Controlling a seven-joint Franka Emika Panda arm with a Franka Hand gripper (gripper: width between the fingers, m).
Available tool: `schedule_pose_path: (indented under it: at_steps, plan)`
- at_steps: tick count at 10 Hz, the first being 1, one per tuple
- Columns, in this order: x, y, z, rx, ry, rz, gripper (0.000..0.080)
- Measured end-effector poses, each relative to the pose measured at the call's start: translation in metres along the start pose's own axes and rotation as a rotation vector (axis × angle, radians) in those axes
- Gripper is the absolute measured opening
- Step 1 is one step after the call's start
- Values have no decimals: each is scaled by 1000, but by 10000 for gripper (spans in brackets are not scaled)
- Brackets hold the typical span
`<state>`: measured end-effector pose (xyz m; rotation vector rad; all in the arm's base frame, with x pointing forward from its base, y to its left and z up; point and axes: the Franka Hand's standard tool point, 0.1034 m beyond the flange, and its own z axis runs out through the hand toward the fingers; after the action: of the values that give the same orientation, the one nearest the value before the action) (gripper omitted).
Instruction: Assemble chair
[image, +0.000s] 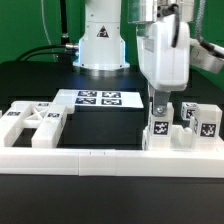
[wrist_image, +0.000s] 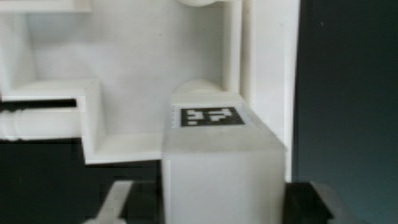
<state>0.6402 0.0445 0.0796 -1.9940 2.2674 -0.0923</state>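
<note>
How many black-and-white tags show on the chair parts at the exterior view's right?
3: one tag below the gripper, one behind it, one farthest right. More may be hidden.

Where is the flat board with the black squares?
The marker board lies mid-table right by the robot's base, with the framed panel nearer the exterior view's left.

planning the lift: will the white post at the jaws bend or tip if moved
The post looks chunky and solid, so probably stiff. Matte faces should grip well. Standing upright, taller than wide, it could tip if nudged sideways.
</note>
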Motion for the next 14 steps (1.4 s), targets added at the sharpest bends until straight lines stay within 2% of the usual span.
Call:
schedule_pose_path:
  at_steps: [2,3,4,5,6,11,12,14]
  plan:
    - [2,2,0,-6,5,129,289]
    - [2,2,0,-7,7,81,291]
    - [2,3,1,-8,7,65,340]
    - [2,3,1,-9,7,64,540]
    - [2,3,1,-16,8,-25,616]
    - [3,2,1,-17,5,-448,648]
    - [0,2,0,-23,9,-588,648]
    - [-4,0,-3,-17,5,-822,648]
